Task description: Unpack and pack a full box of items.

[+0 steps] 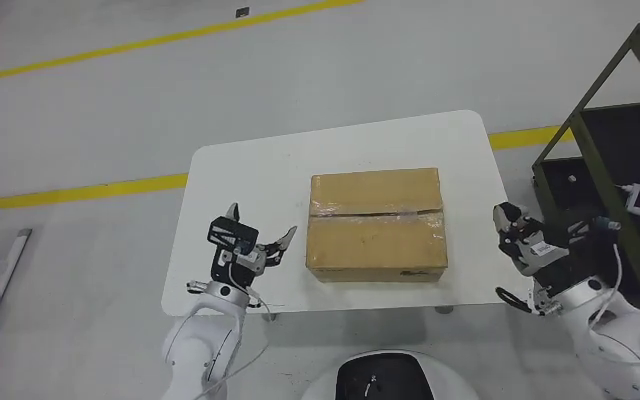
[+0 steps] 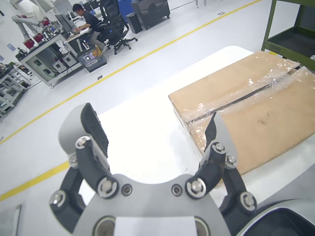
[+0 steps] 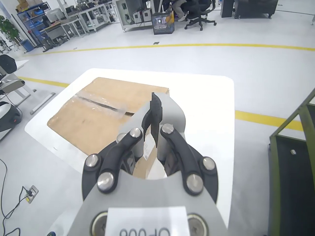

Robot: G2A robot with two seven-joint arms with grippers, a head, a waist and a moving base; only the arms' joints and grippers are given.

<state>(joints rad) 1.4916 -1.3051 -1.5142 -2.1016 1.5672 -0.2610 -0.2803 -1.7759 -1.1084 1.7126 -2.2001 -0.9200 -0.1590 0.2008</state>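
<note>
Brown cardboard box (image 1: pixel 375 224), crinkled clear tape along top seam, centre of white round-cornered table (image 1: pixel 250 170), left gripper (image 1: pixel 262 224) spread wide beside it, right gripper (image 3: pixel 155 104) pinched closed, empty, glossy grey floor (image 1: pixel 100 100), yellow lines (image 1: pixel 90 190)

Left arm (image 1: pixel 203 342): jaws spread (right arm (image 1: pixel 603 322): jaws together).

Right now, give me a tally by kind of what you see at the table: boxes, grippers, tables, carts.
Cardboard box: 1, flaps closed and taped
Grippers: 2, left gripper open, right gripper shut
White table: 1
Green cart: 1
Total: 5
</note>
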